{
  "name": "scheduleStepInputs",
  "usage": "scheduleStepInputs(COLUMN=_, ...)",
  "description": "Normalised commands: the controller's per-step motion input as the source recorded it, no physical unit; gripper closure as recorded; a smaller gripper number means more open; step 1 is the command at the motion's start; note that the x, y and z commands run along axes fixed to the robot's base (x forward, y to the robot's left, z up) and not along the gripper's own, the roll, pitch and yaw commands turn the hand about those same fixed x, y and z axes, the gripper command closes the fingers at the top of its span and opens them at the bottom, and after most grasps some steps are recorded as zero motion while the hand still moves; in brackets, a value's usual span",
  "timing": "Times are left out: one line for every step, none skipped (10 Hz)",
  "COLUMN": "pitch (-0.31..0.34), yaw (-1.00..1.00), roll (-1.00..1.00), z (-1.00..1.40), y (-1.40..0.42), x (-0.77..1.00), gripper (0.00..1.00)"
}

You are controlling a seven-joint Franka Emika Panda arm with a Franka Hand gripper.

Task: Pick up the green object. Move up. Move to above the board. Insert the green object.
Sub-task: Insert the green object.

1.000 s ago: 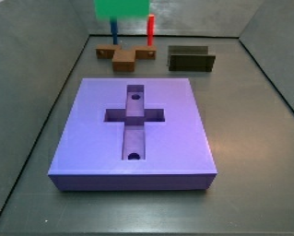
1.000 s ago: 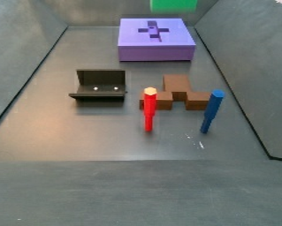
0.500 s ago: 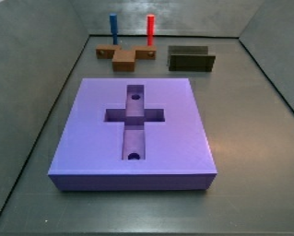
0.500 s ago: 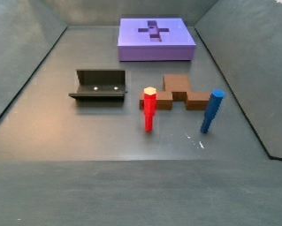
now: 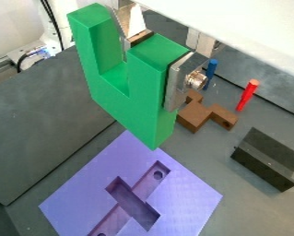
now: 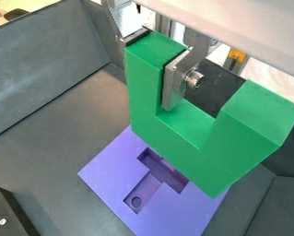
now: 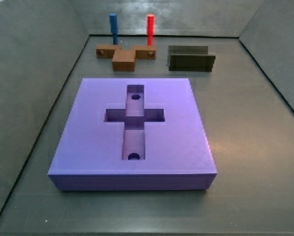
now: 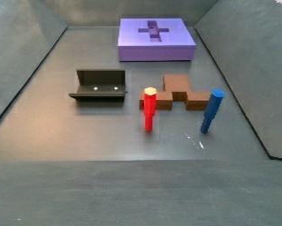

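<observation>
In both wrist views my gripper [image 5: 149, 69] [image 6: 152, 78] is shut on one prong of the green object [image 5: 131, 92] [image 6: 193, 129], a bright green U-shaped block, and holds it high in the air. The purple board [image 5: 81, 198] [image 6: 112, 166] with its cross-shaped recess lies far below the block. In both side views the board [image 7: 174, 138] [image 8: 179, 48] lies flat on the floor, and the gripper and the green object are out of view.
A brown T-shaped block [image 7: 124, 55] [image 8: 179, 91], a red peg [image 7: 150, 28] [image 8: 149, 109], a blue peg [image 7: 112, 27] [image 8: 210, 111] and a dark olive-brown U-shaped block [image 7: 193, 58] [image 8: 99, 86] stand on the grey floor beside the board. Grey walls enclose the floor.
The green object showed at the upper edge of both side views a second ago. It has risen out of them and stays out of view now.
</observation>
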Motion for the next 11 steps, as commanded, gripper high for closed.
scheduleStepInputs(pitch=-0.026, yaw=-0.07, roll=0.19, z=-0.58, y=-0.44, x=0.16, gripper=1.00)
scheduleStepInputs(pitch=-0.060, yaw=0.03, roll=0.11, z=-0.99, y=-0.58, x=0.39, gripper=1.00)
scheduleStepInputs(pitch=-0.036, yaw=0.02, roll=0.10, z=-1.00, y=-0.48, x=0.47, gripper=1.00)
scheduleStepInputs(pitch=-0.011, yaw=0.00, roll=0.08, z=-1.00, y=-0.29, x=0.48, gripper=1.00)
scheduleStepInputs(pitch=0.000, yaw=0.00, roll=0.11, z=-1.00, y=-0.13, x=0.45, gripper=1.00)
scheduleStepInputs(pitch=0.000, yaw=0.00, roll=0.14, z=-1.00, y=0.00, x=0.39, gripper=1.00)
scheduleStepInputs(pitch=-0.041, yaw=0.00, roll=0.08, z=-1.00, y=0.00, x=0.25, gripper=1.00)
scheduleStepInputs(pitch=-0.137, yaw=0.00, roll=-0.01, z=-0.80, y=-0.09, x=0.07, gripper=1.00)
scheduleStepInputs(pitch=-0.107, yaw=0.00, roll=0.10, z=-0.74, y=-0.18, x=0.03, gripper=1.00)
scheduleStepInputs(pitch=-0.034, yaw=0.03, roll=0.24, z=-0.64, y=-0.09, x=0.12, gripper=1.00)
scheduleStepInputs(pitch=-0.030, yaw=0.04, roll=0.27, z=-0.57, y=-0.03, x=0.09, gripper=1.00)
